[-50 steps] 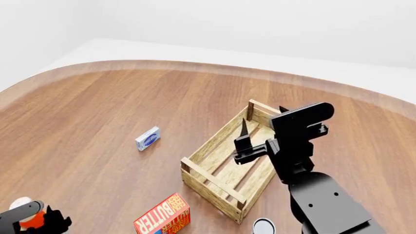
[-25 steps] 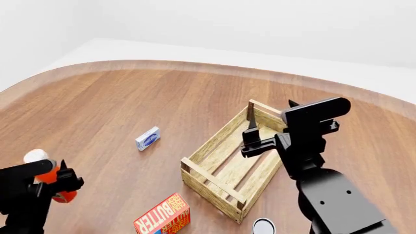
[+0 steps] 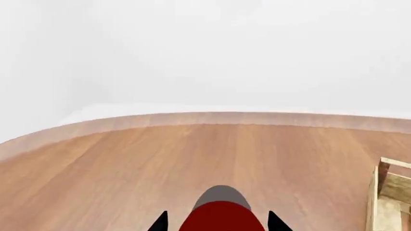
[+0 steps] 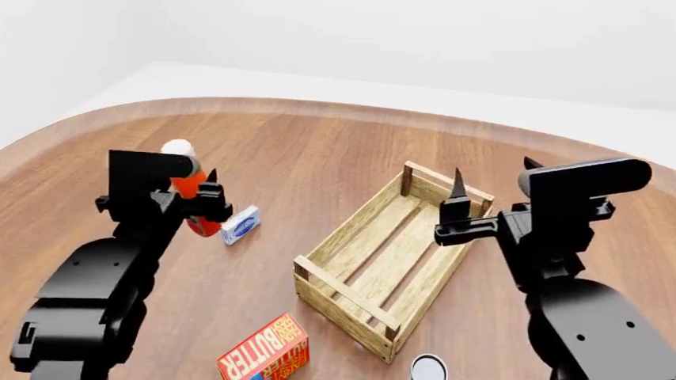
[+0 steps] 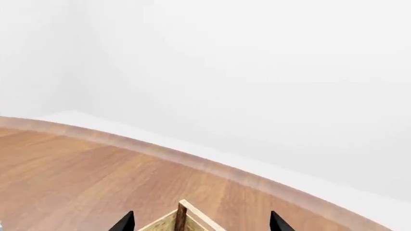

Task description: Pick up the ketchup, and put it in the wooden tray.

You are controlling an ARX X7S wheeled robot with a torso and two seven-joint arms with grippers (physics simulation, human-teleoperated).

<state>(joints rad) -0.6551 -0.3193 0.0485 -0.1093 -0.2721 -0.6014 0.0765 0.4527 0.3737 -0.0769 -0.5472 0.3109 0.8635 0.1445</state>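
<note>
Above the wooden table [image 4: 317, 150], on the robot's left, the left gripper [image 4: 201, 202] holds the ketchup [image 4: 190, 198] lifted clear of the surface, its jaws closed on the red body with the white cap upward. A small blue-and-white box [image 4: 241, 225] lies just beside it on the table. Well to the right sits the wooden tray [image 4: 354, 289], with nothing visible inside it. Over the tray's far right corner hangs the right gripper [image 4: 457, 207], jaws spread wide. Near the tray's front corner lie a red butter box [image 4: 264, 351] and a round can [image 4: 428, 368].
</note>
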